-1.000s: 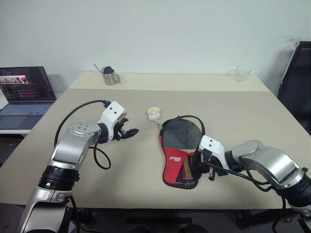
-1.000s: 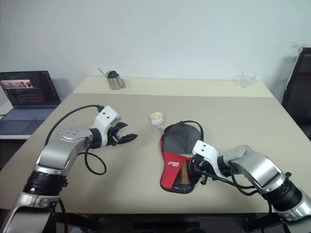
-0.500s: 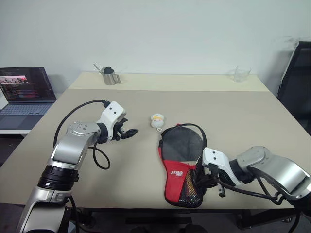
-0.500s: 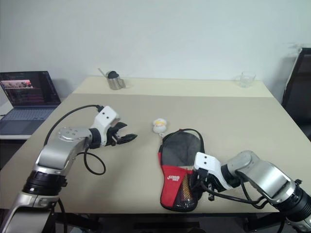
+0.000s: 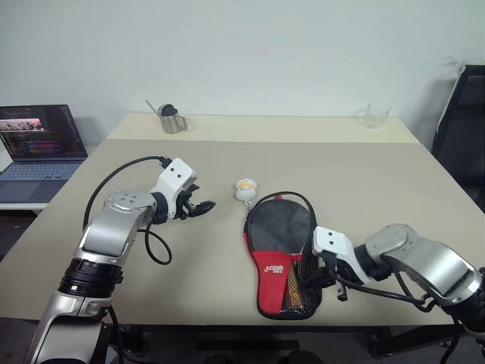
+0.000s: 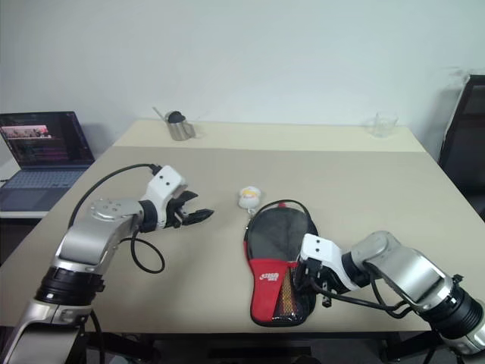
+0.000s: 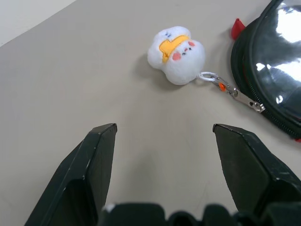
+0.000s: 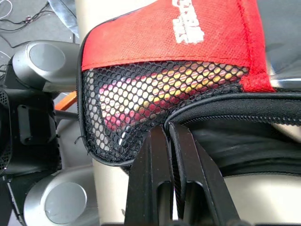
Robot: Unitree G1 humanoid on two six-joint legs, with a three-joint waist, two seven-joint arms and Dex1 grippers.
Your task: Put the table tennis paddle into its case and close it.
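The case (image 5: pixel 279 254), black above and red below with a mesh pocket, lies flat near the table's front edge. The table tennis paddle is inside it: its striped handle (image 8: pixel 141 101) shows through the mesh, and the rest is hidden. My right gripper (image 5: pixel 311 277) is shut on the case's black zip edge (image 8: pixel 221 110) at its lower right side. A white plush charm (image 7: pixel 176 54) hangs by a clip from the case's top. My left gripper (image 5: pixel 203 205) hovers open to the left of the charm, holding nothing.
A laptop (image 5: pixel 38 140) sits on a side surface at the far left. A metal pitcher (image 5: pixel 173 119) and a clear glass (image 5: pixel 377 114) stand along the table's back edge. A black chair (image 5: pixel 464 129) is at the right.
The case and its plush charm have slid toward the table's front edge, pulled by my right gripper, and the case's top now looks darker and more closed. The left arm has stayed still.
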